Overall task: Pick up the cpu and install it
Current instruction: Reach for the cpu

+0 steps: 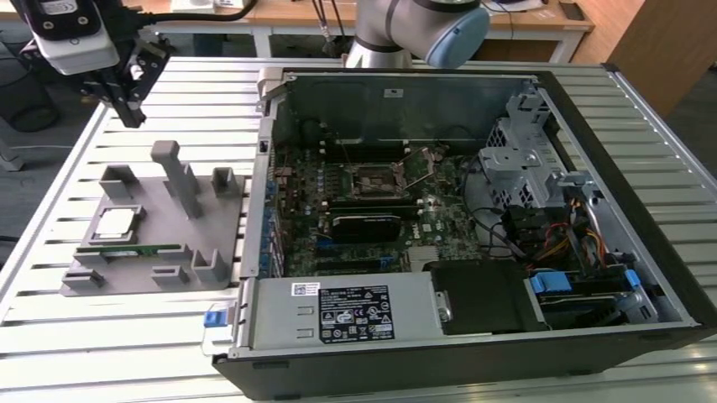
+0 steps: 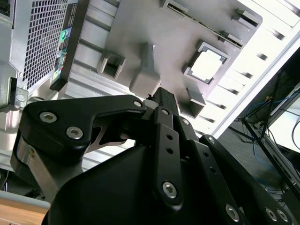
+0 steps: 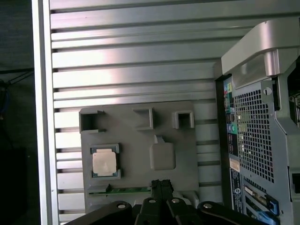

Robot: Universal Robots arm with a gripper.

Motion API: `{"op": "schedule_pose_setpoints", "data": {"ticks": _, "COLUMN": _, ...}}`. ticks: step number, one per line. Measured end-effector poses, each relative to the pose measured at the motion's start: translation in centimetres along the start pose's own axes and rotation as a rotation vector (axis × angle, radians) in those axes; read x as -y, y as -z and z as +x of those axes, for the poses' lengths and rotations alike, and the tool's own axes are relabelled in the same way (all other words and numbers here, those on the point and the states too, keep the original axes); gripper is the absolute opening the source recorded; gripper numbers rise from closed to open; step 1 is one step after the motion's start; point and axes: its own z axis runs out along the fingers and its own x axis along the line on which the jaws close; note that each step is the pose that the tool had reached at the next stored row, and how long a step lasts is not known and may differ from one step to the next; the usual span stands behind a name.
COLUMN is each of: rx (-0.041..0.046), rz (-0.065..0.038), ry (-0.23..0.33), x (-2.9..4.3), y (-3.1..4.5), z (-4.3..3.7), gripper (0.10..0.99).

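The cpu is a small silvery square chip lying flat in a recess of the grey holder plate on the exterior view's left. Both wrist views show the cpu from above. My gripper hangs high over the slatted table behind the holder, well apart from the chip. Its black fingers are pressed together with nothing between them. The black metal-framed socket sits on the motherboard inside the open computer case.
A thin green memory stick lies in a slot of the holder just in front of the chip. Tall grey posts rise from the holder. The case wall stands right beside it. The slatted aluminium table carries everything.
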Motion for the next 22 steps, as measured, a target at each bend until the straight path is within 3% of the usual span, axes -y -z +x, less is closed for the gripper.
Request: {"op": "schedule_pose_setpoints", "data": {"ticks": 22, "rx": -0.0010, "rz": 0.000, "ry": 0.000, "x": 0.20, "y": -0.21, "z": 2.57, "gripper": 0.106}}
